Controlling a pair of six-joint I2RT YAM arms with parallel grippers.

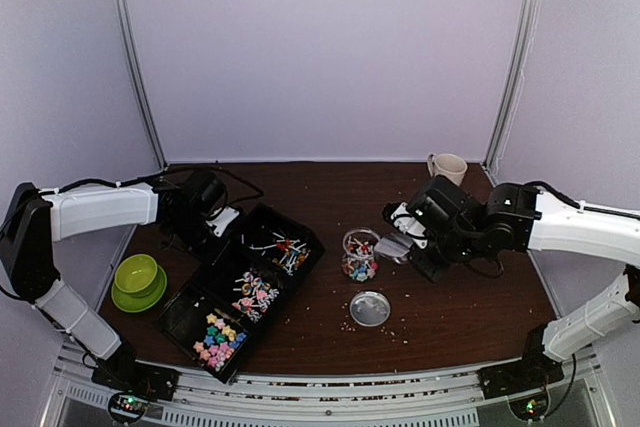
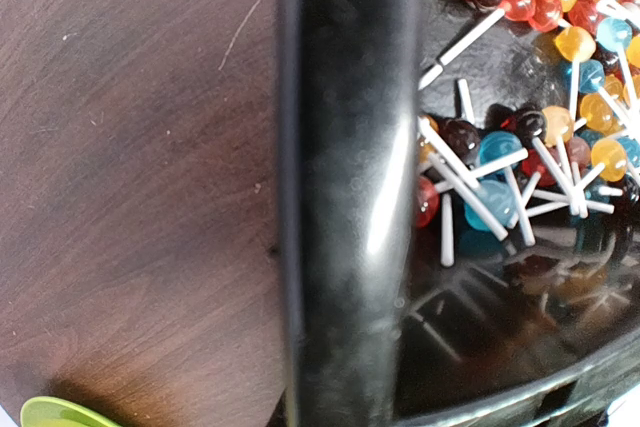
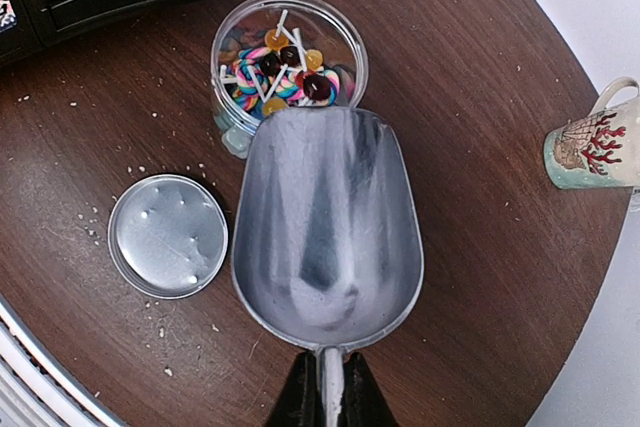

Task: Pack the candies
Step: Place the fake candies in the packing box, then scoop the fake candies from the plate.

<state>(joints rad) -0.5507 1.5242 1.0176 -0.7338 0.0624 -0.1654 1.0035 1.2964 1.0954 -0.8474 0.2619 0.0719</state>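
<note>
A black three-part tray (image 1: 305, 237) holds the candies: lollipops (image 1: 285, 247) in the far part, pink-white wrapped pieces (image 1: 255, 295) in the middle, pastel bits (image 1: 220, 337) in the near part. My left gripper (image 1: 222, 224) sits on the tray's far-left rim (image 2: 345, 197), shut on it; its fingers are hidden in the left wrist view, where lollipops (image 2: 500, 157) lie beside the rim. My right gripper (image 3: 326, 362) is shut on the handle of an empty metal scoop (image 3: 325, 227). The scoop's lip rests over a clear jar (image 3: 288, 57) partly filled with mixed candies.
The jar's round metal lid (image 3: 167, 236) lies on the table left of the scoop, with pale crumbs around it. A green bowl on a green plate (image 1: 138, 280) stands left of the tray. A mug (image 1: 447, 167) stands at the back right.
</note>
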